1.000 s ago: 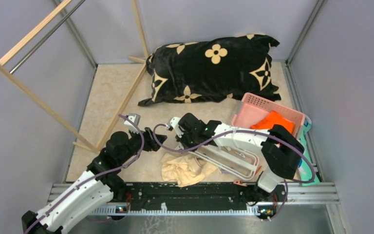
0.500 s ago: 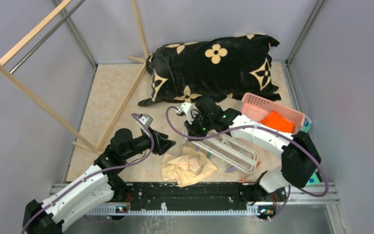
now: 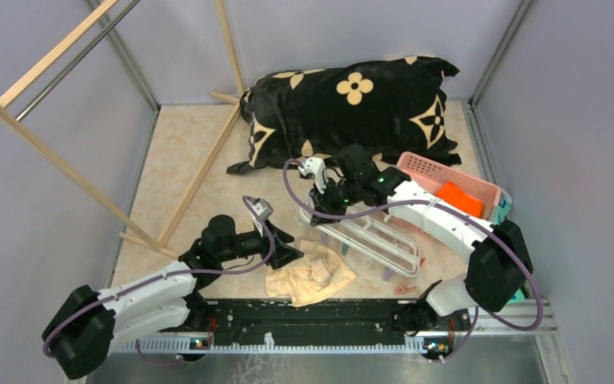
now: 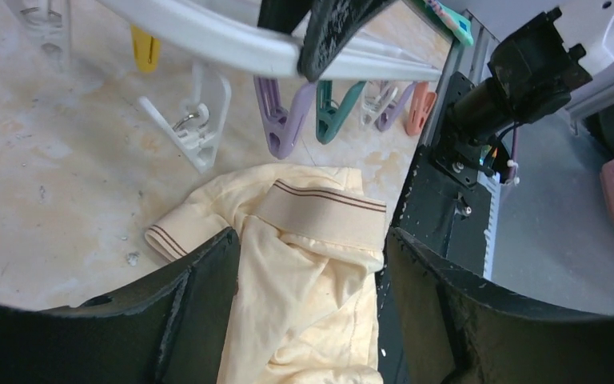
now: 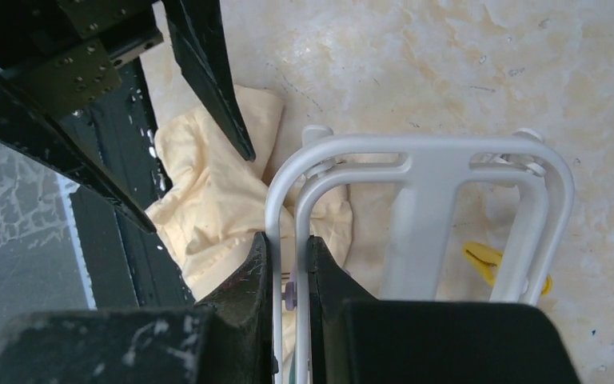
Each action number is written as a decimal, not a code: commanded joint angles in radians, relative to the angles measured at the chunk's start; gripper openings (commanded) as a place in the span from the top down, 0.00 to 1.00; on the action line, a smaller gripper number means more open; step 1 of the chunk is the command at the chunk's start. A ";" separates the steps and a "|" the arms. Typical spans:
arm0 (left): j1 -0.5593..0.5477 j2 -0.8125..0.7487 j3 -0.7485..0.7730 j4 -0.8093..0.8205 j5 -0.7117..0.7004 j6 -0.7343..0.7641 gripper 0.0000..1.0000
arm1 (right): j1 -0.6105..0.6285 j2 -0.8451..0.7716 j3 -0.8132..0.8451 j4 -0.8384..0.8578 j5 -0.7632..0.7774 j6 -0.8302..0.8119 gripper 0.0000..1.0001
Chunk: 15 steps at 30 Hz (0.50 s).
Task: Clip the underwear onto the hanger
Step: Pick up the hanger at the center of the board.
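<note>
One underwear (image 3: pixel 310 276) beside one hanger (image 3: pixel 372 240). Right gripper (image 5: pixel 288 244) pinches hanger rail. Left gripper (image 4: pixel 308 248) spread over underwear.

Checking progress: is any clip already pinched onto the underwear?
No: in the left wrist view the underwear lies crumpled and loose, while the clips dangle from the hanger with no fabric in them.

Light was even, diffuse and overhead, casting only faint, soft shadows on the table (image 3: pixel 184 160); the top view was sharp, and both wrist views bowed and darkened at their edges, with the hanger (image 4: pixel 208 44) slightly soft near the lens.
</note>
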 commanded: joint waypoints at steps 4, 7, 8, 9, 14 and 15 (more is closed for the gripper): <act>-0.023 0.146 -0.035 0.397 0.030 0.102 0.19 | -0.030 -0.050 0.106 0.014 -0.133 -0.054 1.00; -0.025 0.244 0.009 0.455 0.069 0.103 0.15 | -0.031 -0.050 0.116 0.008 -0.155 -0.057 1.00; -0.026 0.271 0.020 0.485 0.089 0.093 0.15 | -0.032 -0.050 0.118 0.008 -0.157 -0.055 1.00; -0.025 0.296 0.025 0.520 0.103 0.080 0.15 | -0.031 -0.048 0.118 0.008 -0.162 -0.055 1.00; -0.028 0.373 0.019 0.683 0.124 0.014 0.14 | -0.031 -0.050 0.118 0.012 -0.179 -0.050 1.00; -0.030 0.387 0.023 0.699 0.130 0.007 0.14 | -0.032 -0.050 0.118 0.014 -0.181 -0.048 1.00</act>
